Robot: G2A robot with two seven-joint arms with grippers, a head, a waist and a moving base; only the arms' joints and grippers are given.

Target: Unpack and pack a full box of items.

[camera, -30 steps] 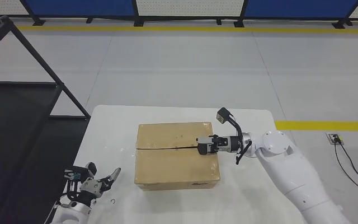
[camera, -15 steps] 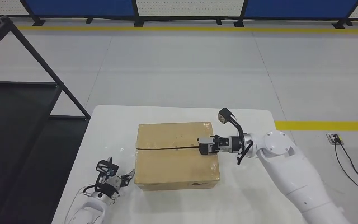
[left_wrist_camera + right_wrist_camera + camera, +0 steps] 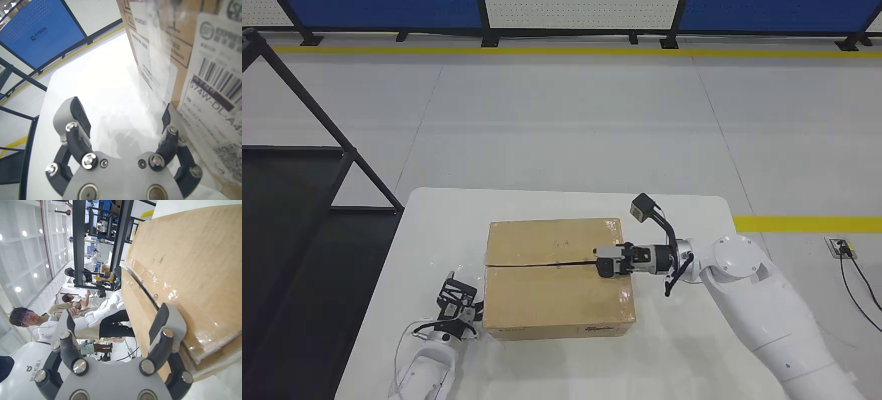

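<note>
The box [image 3: 558, 290] blocks the table [image 3: 432, 240] centre; sides passable.

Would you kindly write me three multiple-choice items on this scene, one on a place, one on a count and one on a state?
1. Where is the left gripper relative to the cardboard box?
A. Over its top
B. Beside its side wall, low over the table
C. Inside it

2. How many boxes stand on the table?
A. One
B. Two
C. Three

3. How do the box's top flaps stand?
A. Folded wide open
B. Torn off
C. Lying flat, meeting at a seam

Answers:
1 B: the left wrist view shows its open fingers next to the box's labelled wall.
2 A: the top view shows a single box.
3 C: the right gripper sits at the seam's end, with both flaps flat.
</note>
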